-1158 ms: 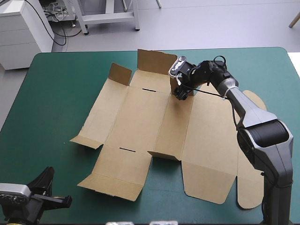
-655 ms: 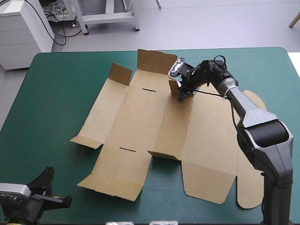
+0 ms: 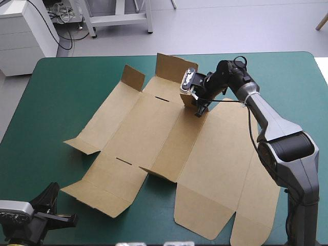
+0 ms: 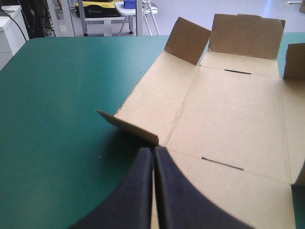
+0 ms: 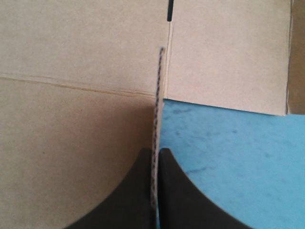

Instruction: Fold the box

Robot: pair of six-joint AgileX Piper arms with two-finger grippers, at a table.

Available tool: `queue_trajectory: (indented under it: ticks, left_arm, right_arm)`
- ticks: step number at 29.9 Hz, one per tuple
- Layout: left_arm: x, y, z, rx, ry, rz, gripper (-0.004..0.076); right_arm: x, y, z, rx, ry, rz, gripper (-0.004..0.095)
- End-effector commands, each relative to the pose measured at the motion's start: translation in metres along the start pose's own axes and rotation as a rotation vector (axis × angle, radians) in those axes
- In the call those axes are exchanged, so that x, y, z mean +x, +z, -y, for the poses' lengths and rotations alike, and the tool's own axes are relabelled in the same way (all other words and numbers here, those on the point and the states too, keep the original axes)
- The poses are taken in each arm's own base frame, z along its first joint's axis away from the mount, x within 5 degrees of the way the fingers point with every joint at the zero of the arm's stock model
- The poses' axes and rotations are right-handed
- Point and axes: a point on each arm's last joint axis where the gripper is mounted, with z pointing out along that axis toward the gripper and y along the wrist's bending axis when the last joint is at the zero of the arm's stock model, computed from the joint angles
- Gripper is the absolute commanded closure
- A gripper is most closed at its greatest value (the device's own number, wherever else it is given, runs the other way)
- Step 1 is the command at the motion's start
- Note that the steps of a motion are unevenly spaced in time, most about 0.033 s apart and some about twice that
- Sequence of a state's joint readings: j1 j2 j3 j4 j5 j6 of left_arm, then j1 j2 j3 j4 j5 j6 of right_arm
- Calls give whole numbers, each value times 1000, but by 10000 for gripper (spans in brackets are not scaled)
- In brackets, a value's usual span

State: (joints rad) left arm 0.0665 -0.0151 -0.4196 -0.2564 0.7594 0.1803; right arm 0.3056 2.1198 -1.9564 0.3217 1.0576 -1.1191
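The brown box (image 3: 154,133) lies as a cut sheet on the teal-green cover, mostly flat, with a few far flaps (image 3: 171,66) standing up. My right gripper (image 3: 199,109) is at the sheet's far middle, shut on a small upright flap. In the right wrist view that flap's edge (image 5: 159,95) runs straight in between the closed right gripper (image 5: 156,160). My left gripper (image 4: 153,155) is shut and holds nothing. It hovers at the table's near left corner, pointing at a raised side flap (image 4: 128,126) of the box (image 4: 228,109).
The sheet's long lid panels (image 3: 215,205) reach toward the table's near right edge. Teal-green cover (image 3: 56,97) shows left of the box and at the far right corner (image 3: 292,72).
My right gripper has shut on the small upright flap. The whole sheet has swung, its near part sliding to the left. The left arm has not moved.
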Motion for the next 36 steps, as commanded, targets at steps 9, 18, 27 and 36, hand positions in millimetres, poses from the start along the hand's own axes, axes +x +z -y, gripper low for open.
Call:
queue_trajectory:
  ticks: [9,18,27,36]
  left_arm:
    - [-12,-6,1,0,-3,107,731]
    - [-12,-6,1,0,-3,107,731]
    - [-12,-6,1,0,-3,107,731]
    - [-12,-6,1,0,-3,107,731]
  right_arm:
    - [-65,-27,-56,-60,-384,12,929]
    - [-71,-25,-63,-65,-594,18,930]
    - [-72,-25,-60,-31,-594,22,930]
    - [-83,-25,-61,-10,-488,134,867]
